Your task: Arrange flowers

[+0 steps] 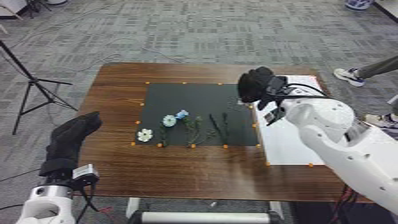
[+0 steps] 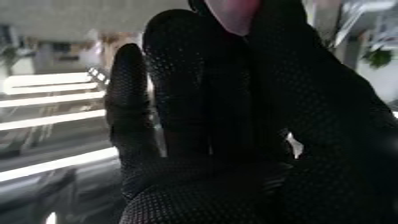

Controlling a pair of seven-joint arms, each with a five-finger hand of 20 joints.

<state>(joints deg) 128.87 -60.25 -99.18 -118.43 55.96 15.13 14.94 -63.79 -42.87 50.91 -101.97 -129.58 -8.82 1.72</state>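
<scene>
In the head view my right hand (image 1: pixel 258 86) is over the seam between the dark mat (image 1: pixel 182 95) and the white sheet (image 1: pixel 293 142). The right wrist view has my right hand (image 2: pixel 222 100) with a smooth pink flower (image 2: pixel 233 14) pinched between its thumb and fingertips; its stem is hidden. A white flower (image 1: pixel 145 135), a pale blue-white flower (image 1: pixel 169 120) and a blue flower (image 1: pixel 182 114) lie on the mat, beside dark green stems (image 1: pixel 225 127). Over the table's left side, my left hand (image 1: pixel 75 131) is open, its fingers relaxed, holding nothing.
Small orange markers (image 1: pixel 193 146) line the mat and sheet on the brown table (image 1: pixel 178 172). A black tripod (image 1: pixel 34 80) stands on the floor beyond the table's left edge. My right forearm crosses the sheet's right part.
</scene>
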